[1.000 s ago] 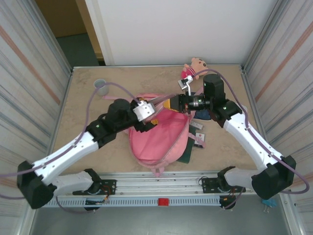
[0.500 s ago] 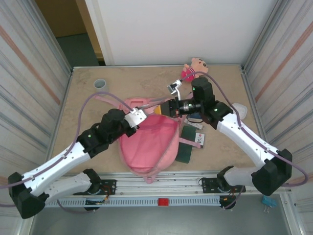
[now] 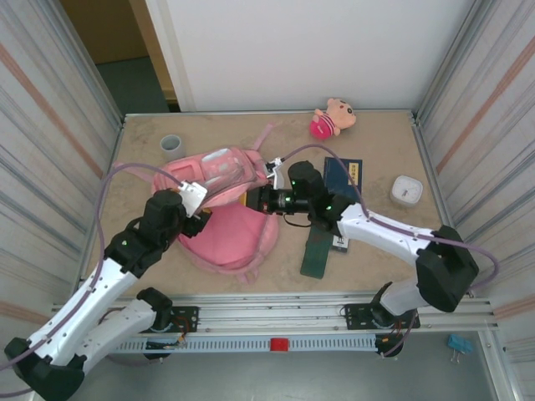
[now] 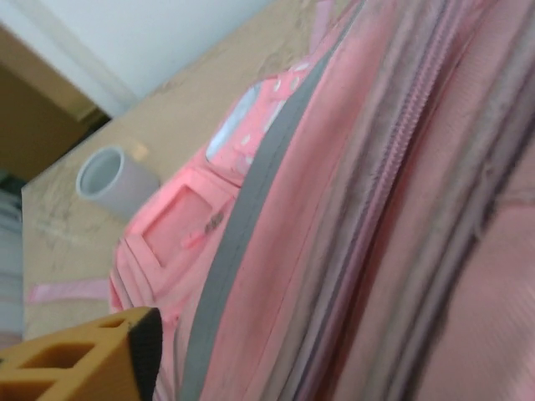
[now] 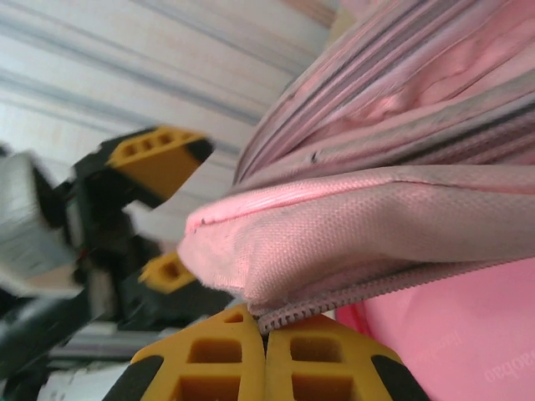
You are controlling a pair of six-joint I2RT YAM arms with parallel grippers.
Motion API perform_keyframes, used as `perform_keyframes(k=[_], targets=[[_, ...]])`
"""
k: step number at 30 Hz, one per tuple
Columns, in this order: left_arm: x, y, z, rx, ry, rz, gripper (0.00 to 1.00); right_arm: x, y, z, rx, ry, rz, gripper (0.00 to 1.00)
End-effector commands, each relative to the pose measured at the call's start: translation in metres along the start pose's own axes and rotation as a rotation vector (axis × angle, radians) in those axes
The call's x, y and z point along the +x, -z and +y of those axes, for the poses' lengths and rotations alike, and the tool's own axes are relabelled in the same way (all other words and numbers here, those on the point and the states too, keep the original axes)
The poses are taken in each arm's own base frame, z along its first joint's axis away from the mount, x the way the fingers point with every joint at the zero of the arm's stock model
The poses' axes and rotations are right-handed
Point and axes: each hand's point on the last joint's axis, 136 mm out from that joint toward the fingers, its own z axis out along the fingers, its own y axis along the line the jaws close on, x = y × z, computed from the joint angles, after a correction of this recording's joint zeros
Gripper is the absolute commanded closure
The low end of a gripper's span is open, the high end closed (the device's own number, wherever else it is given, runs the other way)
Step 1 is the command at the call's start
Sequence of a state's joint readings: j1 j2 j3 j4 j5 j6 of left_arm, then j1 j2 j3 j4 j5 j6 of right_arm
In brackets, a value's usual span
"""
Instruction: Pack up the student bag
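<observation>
1. Large soft pink fabric backpack (image 3: 234, 238) lies left of centre on the tan stone-patterned desk (image 3: 368, 266). One strap trails toward the back edge.
2. Right gripper (image 5: 266, 334) is pinched tight on the zipper-trimmed lip of the backpack's opening.
3. Left gripper (image 5: 165, 215) has its jaws spread wide at that same lip, facing the right one, with nothing clamped.
4. The right arm reaches in over a dark blue book (image 3: 344, 174) and a dark green flat folder (image 3: 316, 255) just right of the backpack, so both are partly covered.
5. Small grey cylindrical cup (image 3: 171, 144) sits toward the back-left corner, just behind the backpack.
6. Small pink plush doll (image 3: 333, 117) is at the back edge, right of centre. White square box (image 3: 405, 190) is near the right edge. Both are well apart from the backpack.
</observation>
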State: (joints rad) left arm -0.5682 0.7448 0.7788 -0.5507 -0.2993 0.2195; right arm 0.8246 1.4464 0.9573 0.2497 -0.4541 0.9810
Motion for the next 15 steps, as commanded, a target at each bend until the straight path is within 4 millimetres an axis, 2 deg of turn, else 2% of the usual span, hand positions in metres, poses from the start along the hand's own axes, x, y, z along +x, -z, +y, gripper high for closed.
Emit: perform_keyframes(k=[1, 6, 9, 12, 15], targets=[[-0.004, 0.021, 0.007, 0.009, 0.150, -0.007, 0.19, -0.019, -0.015, -0.008, 0.014, -0.051, -0.150, 1.00], [-0.005, 0.036, 0.002, 0.064, 0.248, -0.020, 0.15, -0.003, -0.039, -0.020, 0.043, -0.120, -0.164, 1.00], [-0.009, 0.041, 0.003, 0.067, 0.301, -0.033, 0.15, 0.016, -0.047, -0.029, 0.077, -0.182, -0.141, 0.94], [-0.012, 0.040, 0.003, 0.072, 0.351, -0.032, 0.15, 0.040, -0.047, -0.043, 0.180, -0.189, -0.083, 0.78], [-0.014, 0.034, 0.000, 0.083, 0.400, -0.019, 0.16, 0.059, -0.035, -0.059, 0.278, -0.195, -0.035, 0.62]])
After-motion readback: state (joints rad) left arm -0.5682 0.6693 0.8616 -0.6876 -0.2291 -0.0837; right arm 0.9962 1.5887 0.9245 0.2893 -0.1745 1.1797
